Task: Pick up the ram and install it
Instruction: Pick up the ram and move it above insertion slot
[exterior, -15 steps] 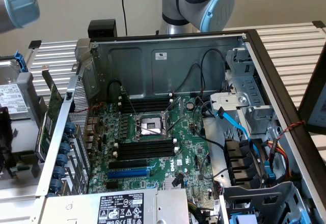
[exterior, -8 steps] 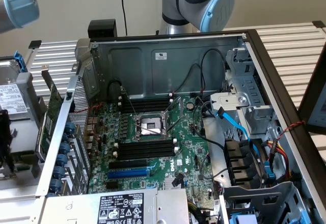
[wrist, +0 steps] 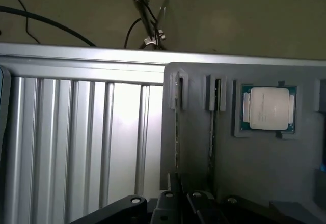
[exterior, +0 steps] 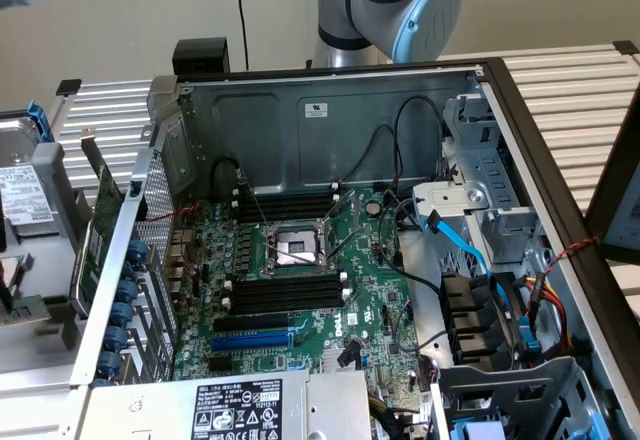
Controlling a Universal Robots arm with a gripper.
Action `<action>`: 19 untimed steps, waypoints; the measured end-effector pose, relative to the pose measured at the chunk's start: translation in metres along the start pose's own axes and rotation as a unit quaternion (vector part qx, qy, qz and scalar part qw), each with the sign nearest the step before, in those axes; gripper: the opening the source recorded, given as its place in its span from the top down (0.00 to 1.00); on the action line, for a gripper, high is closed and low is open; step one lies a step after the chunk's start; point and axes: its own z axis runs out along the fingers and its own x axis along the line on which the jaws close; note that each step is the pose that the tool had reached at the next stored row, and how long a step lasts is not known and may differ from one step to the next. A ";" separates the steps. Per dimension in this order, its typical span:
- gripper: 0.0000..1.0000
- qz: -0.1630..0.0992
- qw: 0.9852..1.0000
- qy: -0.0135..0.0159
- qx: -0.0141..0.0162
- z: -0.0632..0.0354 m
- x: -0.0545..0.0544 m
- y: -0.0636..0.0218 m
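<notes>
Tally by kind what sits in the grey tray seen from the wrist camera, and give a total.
In the grey tray:
Ram sticks, standing on edge in slots: 2
Processor, lying flat in its recess: 1
Total: 3

Thin ram [wrist: 177, 132], upright on edge

Power-supply label [exterior: 236, 406] carrying print too small to read, case-wall sticker [exterior: 316, 109] and drive label [exterior: 22, 198] showing faint lines, nothing reading legibly.
</notes>
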 end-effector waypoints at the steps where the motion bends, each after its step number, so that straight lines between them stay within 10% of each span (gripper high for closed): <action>1: 0.87 0.000 1.000 0.000 0.000 -0.0048 0.000 0.0000; 11: 0.87 0.001 1.000 0.000 0.000 -0.0500 0.002 -0.0055; 19: 0.87 0.001 1.000 0.000 0.000 -0.0862 0.005 -0.0297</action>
